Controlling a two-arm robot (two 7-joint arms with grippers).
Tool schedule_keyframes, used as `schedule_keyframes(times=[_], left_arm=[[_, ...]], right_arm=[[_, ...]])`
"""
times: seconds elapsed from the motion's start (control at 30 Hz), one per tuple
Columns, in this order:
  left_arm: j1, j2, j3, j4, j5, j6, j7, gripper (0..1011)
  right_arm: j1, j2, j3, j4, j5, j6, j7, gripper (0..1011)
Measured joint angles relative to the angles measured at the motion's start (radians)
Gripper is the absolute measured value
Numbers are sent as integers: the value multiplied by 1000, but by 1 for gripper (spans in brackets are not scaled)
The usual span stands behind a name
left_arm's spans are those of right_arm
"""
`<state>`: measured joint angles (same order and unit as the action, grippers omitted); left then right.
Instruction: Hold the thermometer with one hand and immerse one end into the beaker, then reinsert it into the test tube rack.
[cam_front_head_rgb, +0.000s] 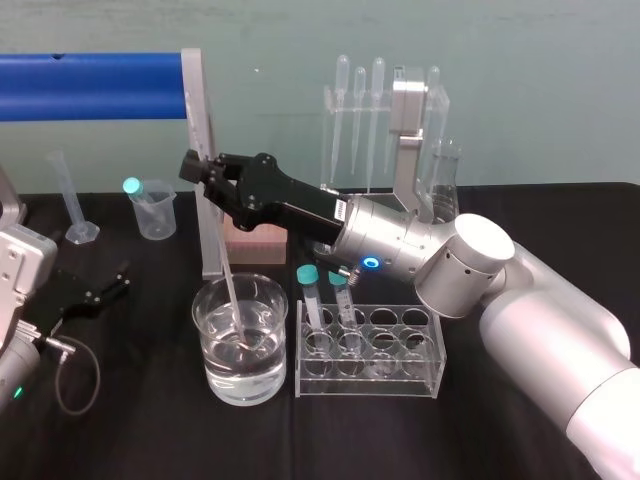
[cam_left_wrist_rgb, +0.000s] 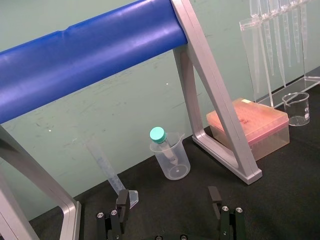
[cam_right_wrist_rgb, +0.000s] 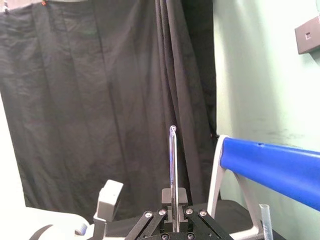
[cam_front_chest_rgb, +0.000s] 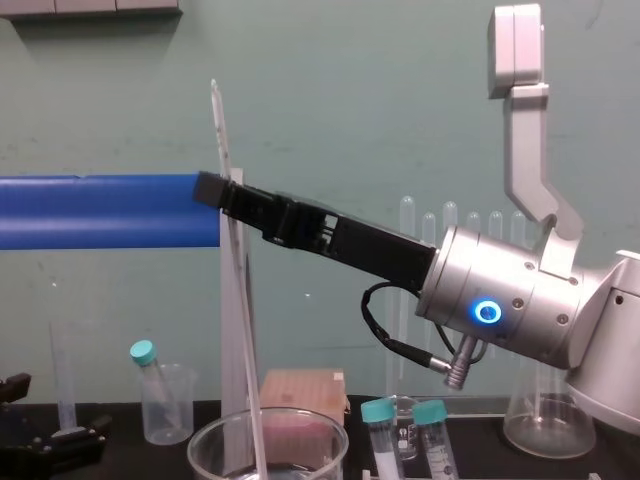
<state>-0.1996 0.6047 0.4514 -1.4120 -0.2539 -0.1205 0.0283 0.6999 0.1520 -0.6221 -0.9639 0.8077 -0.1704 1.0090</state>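
Black right gripper (cam_front_head_rgb: 198, 170), jaws tight on thermometer (cam_front_head_rgb: 226, 270), tip in beaker (cam_front_head_rgb: 212, 370); left gripper (cam_left_wrist_rgb: 168, 196) idle, jaws apart.

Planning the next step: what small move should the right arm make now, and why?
Probably lift straight up. The right gripper is shut on the thermometer, whose lower end sits in water in the beaker; it must clear the rim before crossing to the test tube rack. The left gripper rests parked at the left.

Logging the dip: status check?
Right end effector shut on long thin glass thermometer, tip in large clear glass beaker. Left end effector open, parked left. Grey metal frame post close behind.
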Motion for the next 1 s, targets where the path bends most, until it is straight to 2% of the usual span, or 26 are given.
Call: schedule_keyframes(times=[0.23,0.47,0.67,0.73,0.8,0.9,1.0], left_arm=[[0,0,0,0,0,0,0,1008],[0,0,0,0,0,0,0,1008],[0,0,0,0,0,0,0,1008],[0,0,0,0,0,0,0,1008],[0,0,0,0,0,0,0,1008],[0,0,0,0,0,0,0,1008],[0,0,0,0,0,0,0,1008]], right_arm=[[-2,-3,15,-11,22,-11,30,58],[-12,13,26,-68,37,-14,30,57],[-29,57,49,-177,43,-30,-8,58],[-32,63,53,-187,43,-35,-13,58],[-43,85,75,-231,47,-58,-34,58],[-55,103,97,-263,50,-79,-54,58],[-84,137,140,-317,54,-111,-96,58]])
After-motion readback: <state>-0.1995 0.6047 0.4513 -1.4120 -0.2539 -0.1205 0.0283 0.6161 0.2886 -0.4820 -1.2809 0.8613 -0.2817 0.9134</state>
